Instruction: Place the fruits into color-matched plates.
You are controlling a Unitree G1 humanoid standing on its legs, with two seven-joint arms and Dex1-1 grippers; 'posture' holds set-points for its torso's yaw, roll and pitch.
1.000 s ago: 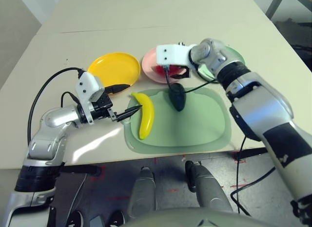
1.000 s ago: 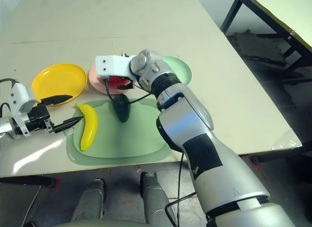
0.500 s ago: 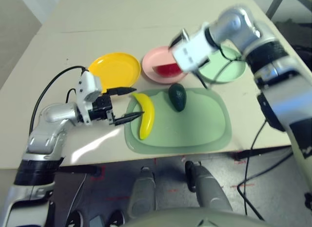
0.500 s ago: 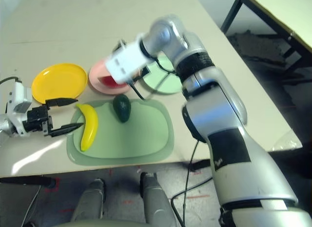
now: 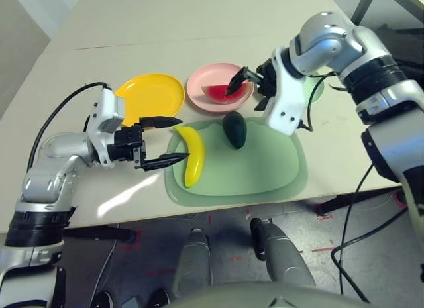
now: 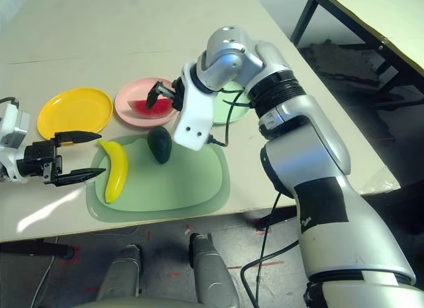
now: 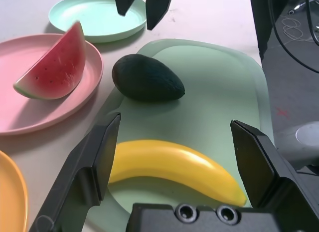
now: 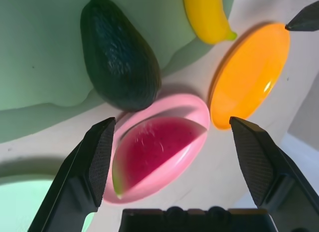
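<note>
Lying on the pale green cutting mat, the banana runs lengthwise toward and away from the robot, beside the dark avocado. The watermelon wedge rests in the pink plate, rind toward the robot. The left gripper has its fingers spread wide, empty, tips just short of the banana. The right gripper hangs above the pink plate, fingers also wide apart and holding nothing. The left wrist view shows the mint plate bare; the yellow plate is bare too.
</note>
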